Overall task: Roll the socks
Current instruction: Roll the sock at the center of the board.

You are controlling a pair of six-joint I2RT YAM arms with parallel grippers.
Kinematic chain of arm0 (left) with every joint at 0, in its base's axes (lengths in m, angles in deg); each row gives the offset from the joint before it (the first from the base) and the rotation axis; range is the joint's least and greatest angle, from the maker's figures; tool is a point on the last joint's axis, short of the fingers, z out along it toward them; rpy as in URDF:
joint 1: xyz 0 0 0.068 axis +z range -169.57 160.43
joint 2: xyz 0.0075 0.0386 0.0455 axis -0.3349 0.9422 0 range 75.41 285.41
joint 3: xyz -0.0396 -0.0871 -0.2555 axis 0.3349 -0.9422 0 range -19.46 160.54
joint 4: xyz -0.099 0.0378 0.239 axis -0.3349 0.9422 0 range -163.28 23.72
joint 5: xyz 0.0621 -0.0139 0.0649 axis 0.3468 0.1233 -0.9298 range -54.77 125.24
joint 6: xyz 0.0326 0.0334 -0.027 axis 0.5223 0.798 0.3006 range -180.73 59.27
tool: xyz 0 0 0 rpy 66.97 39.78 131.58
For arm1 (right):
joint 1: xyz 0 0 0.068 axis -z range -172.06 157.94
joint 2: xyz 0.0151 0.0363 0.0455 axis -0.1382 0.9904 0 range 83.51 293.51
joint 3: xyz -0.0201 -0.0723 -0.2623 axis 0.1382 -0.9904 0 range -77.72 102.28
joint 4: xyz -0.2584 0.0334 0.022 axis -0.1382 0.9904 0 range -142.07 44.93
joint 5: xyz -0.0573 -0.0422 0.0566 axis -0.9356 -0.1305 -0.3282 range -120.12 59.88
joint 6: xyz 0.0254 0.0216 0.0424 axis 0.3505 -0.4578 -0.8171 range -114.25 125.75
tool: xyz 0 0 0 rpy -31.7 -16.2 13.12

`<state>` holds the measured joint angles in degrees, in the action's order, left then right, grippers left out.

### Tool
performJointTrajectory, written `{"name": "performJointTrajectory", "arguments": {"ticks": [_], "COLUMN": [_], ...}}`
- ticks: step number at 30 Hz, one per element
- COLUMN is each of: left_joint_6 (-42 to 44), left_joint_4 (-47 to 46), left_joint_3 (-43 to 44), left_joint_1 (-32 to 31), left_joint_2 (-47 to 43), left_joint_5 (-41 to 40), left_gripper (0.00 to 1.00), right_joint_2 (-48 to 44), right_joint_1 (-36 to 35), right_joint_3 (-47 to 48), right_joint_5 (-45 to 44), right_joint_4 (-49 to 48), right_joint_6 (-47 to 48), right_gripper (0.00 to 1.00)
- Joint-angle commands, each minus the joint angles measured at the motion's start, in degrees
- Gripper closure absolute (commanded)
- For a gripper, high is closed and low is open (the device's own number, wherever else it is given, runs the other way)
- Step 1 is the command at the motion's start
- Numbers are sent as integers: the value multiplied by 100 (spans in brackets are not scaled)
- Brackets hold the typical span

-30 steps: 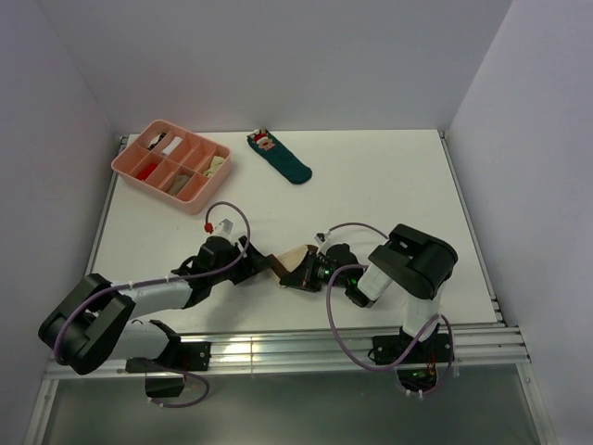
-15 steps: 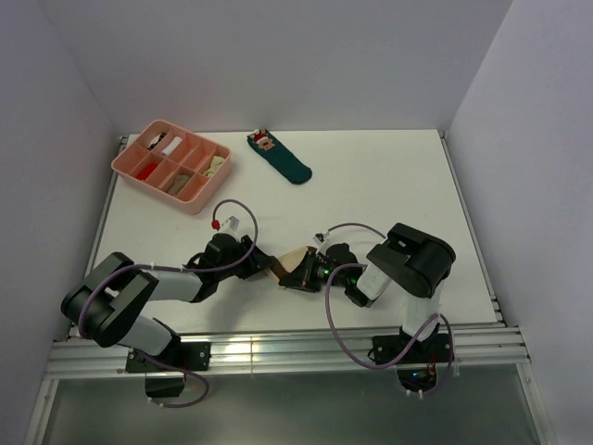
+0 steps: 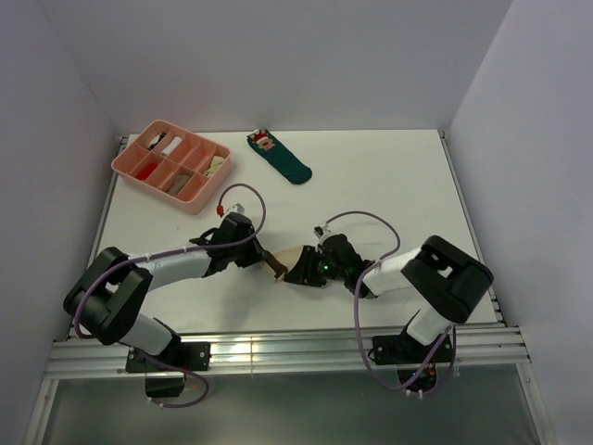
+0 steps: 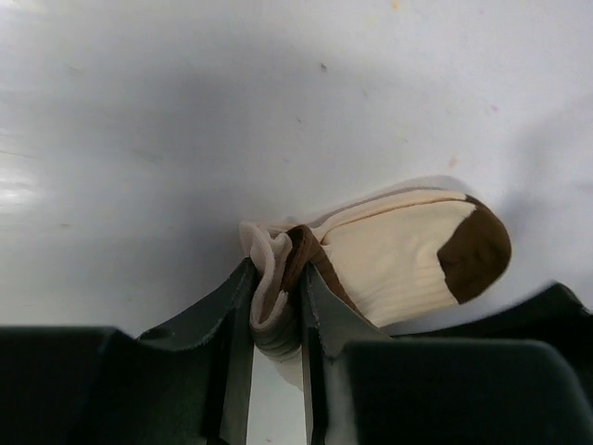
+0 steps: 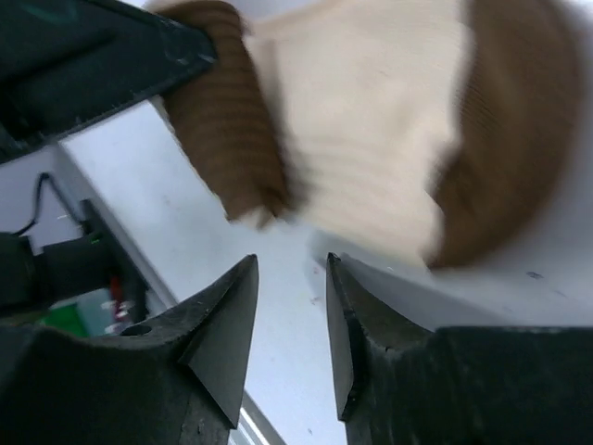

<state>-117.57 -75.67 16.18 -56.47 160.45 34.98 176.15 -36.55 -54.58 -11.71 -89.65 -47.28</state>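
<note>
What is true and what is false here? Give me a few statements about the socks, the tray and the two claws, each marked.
1. The left gripper pinches the socks at one end. True.
2. The right gripper is clamped on the socks. False: its jaws stand apart with nothing between them, just short of the fabric.
3. The dark teal sock lies inside the pink tray. False: it lies on the table, to the right of the tray.
4. The cream sock has a dark brown patch at its free end. True.
</note>
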Motion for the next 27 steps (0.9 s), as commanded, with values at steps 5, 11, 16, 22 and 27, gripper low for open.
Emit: {"name": "performJointTrajectory", "arguments": {"ticks": [5,11,16,22,27], "left_joint_6": [542,595,586,709,963], "left_joint_4": [2216,2305,2235,2208,2200], "left_joint_3": [1049,1182,1147,1086,1138], "left_joint_1": [43,34,34,43,148], "left_joint_2": [276,417,391,110,-268], "left_joint_5": [-1065,-1073,-1065,-1073,-960], "left_gripper": [99,99,100,99,99], "right_joint_2": [-958,-827,-177,649,992], "right_joint_1": [2,37,46,221,336], "right_joint_3": [910,1500,2168,2599,2740], "right_joint_5": [-1813,-2297,-2614,-2756,-2676], "right_joint_4": [2763,3178,3661,4180,4268], "right_joint_6": [1242,1366,1340,1234,1419], "right_gripper": [56,60,61,72,78]}}
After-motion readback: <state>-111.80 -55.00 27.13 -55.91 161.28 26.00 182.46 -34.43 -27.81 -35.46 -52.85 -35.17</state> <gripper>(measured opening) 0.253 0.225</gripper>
